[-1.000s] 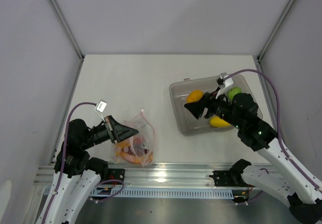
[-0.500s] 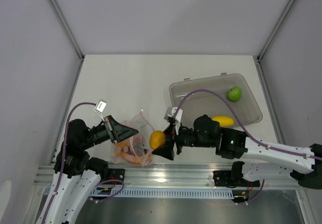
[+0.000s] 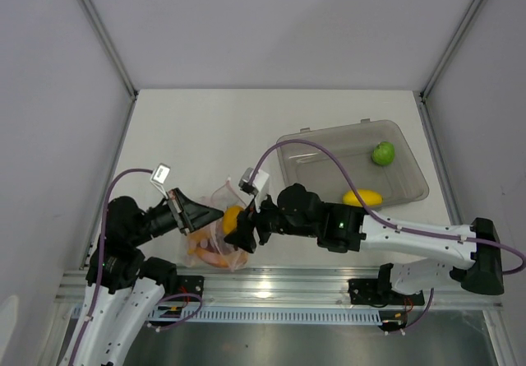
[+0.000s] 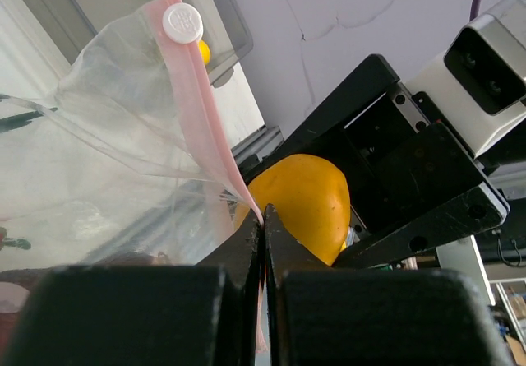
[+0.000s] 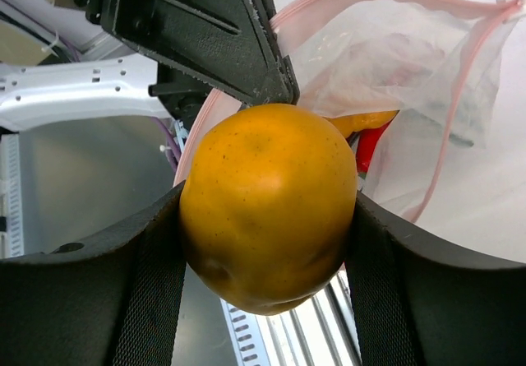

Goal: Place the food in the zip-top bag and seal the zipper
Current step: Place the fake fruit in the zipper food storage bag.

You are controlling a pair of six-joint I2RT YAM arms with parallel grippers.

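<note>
Setting: pale tabletop (image 3: 214, 136) seen from above, with grey walls on three sides and a metal rail (image 3: 271, 284) along the bottom of the overhead frame.

Zip-top bag: clear crinkly zip-top bag (image 3: 223, 238) at lower left of the overhead frame, near the rail. Its mouth is held up off the table.

Zipper: pinkish-red zipper (image 4: 205, 144) running along the bag's mouth, with a round white tab (image 4: 182, 22) at its far end. The mouth is unsealed and gapes open in the right wrist view.

Left gripper: left gripper (image 4: 263, 222), fingers pressed together and pinching the zipper edge of the bag.

Right gripper: right gripper (image 5: 267, 197), reaching from the right side of the overhead frame to the bag. Its fingers are spread around a round fruit and grip it on both sides.

Held food: orange fruit (image 3: 233, 215), smooth and rounded, sitting at the bag's mouth just beside the left gripper's tips. Whether it touches the plastic cannot be told.

Food in the bag: red and orange pieces (image 3: 205, 255) lie inside, blurred by the plastic.

Bin: grey translucent bin (image 3: 329, 140) at centre right of the overhead frame, well apart from the bag.

Food in the bin: green fruit (image 3: 382, 153) in its upper right corner, yellow fruit (image 3: 362, 197) along its lower edge.
</note>
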